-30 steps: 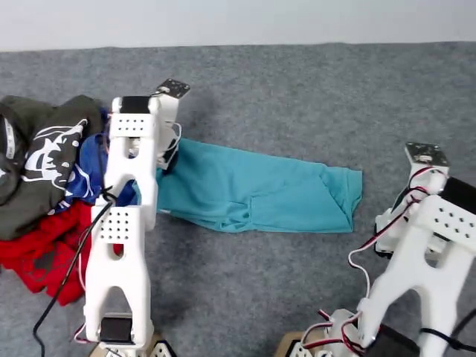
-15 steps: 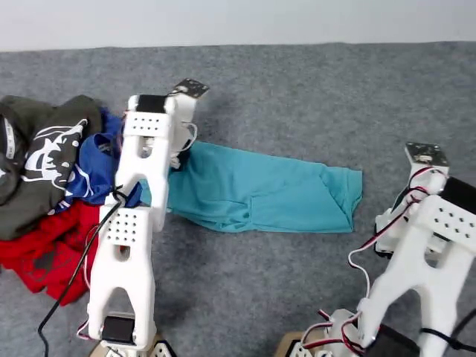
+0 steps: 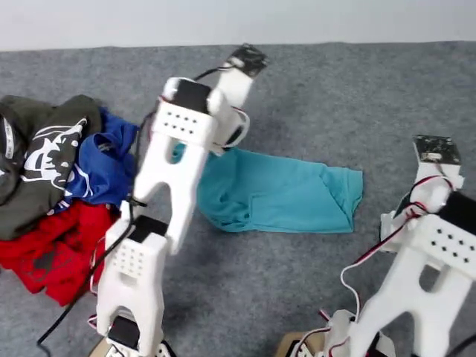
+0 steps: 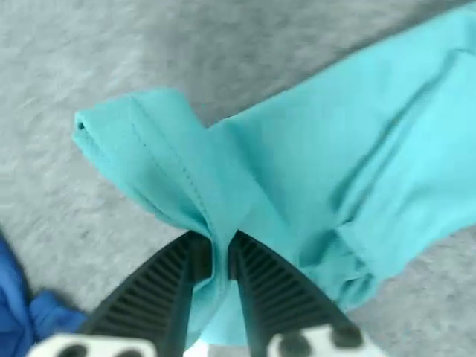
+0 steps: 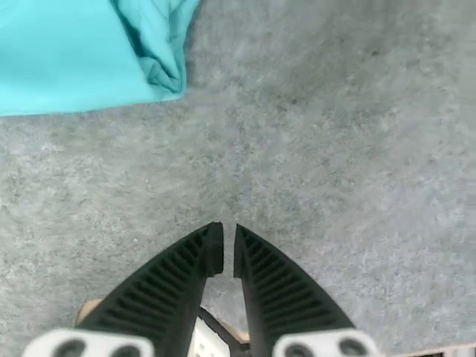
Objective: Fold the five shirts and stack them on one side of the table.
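Teal shirt (image 3: pixel 279 195) is found spread on the bench (image 3: pixel 357 97), one end clenched in the left tool (image 4: pixel 221 247). The right tool (image 5: pixel 223 244) is held closed, empty. The fold should be carried across evenly, edges aligned before release.

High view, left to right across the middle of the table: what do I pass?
dark grey shirt → blue shirt → left arm → teal shirt → right arm
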